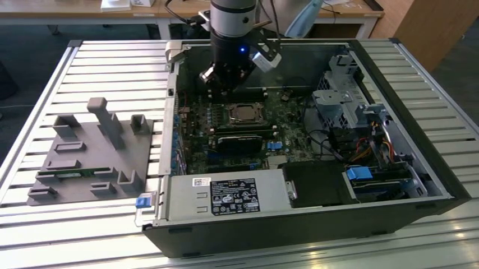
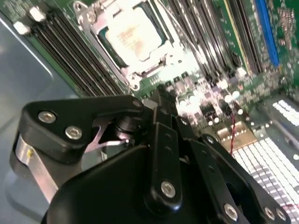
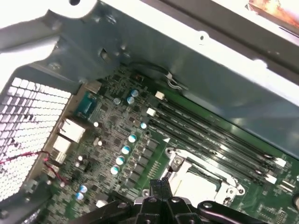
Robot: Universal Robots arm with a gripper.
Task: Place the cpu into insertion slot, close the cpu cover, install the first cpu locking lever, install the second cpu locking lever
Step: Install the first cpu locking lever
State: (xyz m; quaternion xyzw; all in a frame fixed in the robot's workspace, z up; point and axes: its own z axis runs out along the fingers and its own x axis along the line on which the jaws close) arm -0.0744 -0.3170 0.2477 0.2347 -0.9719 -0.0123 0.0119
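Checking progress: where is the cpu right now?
The cpu sits in the insertion slot on the motherboard, centre of the exterior view, just below the gripper, beside the memory slots.

Shows a silver-grey cylindrical arm [image 1: 230, 19], black band, small blue light [image 1: 242, 50] glowing. Ends in a black gripper [image 2: 161, 93] of jointed links, dotted with silver screws [image 2: 168, 188].

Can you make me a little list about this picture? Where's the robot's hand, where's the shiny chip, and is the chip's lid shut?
place: inside an open computer case on a slatted table
gripper: shut, nothing seen in it, above the green board next to the chip
cpu: lying flat in the insertion slot
cpu cover: down, framing the cpu
locking levers: cannot tell if they are latched
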